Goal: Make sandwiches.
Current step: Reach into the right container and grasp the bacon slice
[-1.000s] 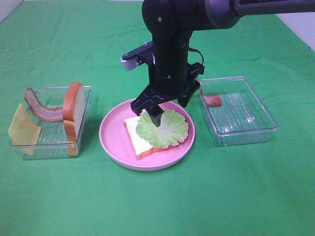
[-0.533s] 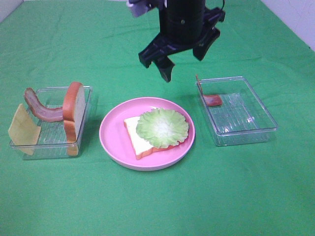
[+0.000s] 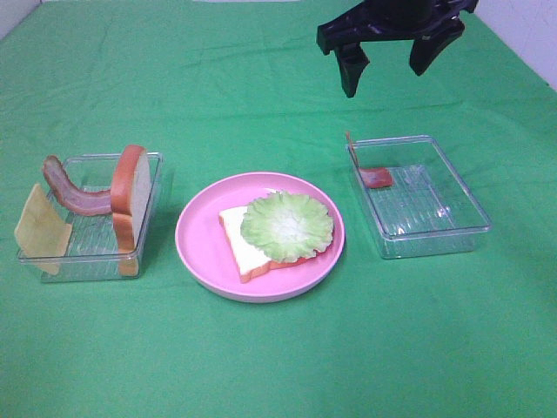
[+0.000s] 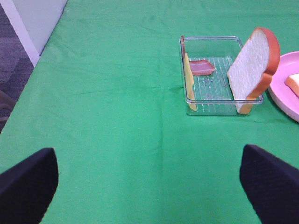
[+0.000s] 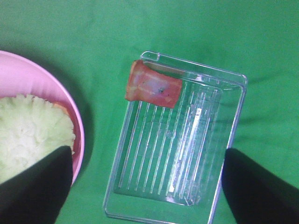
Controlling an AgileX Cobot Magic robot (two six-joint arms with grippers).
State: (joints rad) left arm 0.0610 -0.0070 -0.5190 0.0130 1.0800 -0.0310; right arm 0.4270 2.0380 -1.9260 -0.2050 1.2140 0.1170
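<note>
On the pink plate (image 3: 195,240) lies a white bread slice (image 3: 237,246) with ruffled green lettuce (image 3: 287,226) on top. My right gripper (image 3: 385,68) hangs open and empty high over the far end of the right tray (image 3: 452,228), which holds one bacon piece (image 3: 376,178). The right wrist view shows that bacon (image 5: 153,88), the tray (image 5: 187,158), the lettuce (image 5: 32,130) and the open gripper (image 5: 147,186). The left tray (image 3: 87,259) holds a second bread slice (image 3: 130,196) on edge, a bacon strip (image 3: 74,196) and cheese (image 3: 39,228). My left gripper (image 4: 149,186) is open, well short of this tray (image 4: 219,105).
Green cloth covers the whole table (image 3: 278,366). In the left wrist view the table's edge and the floor (image 4: 14,60) show at one side, and the plate's rim (image 4: 287,93) lies just past the upright bread (image 4: 252,65).
My right gripper has lifted off the lettuce on the plate and swung up and to the right, toward the right tray. Its jaws have spread a little. The food has not moved.
</note>
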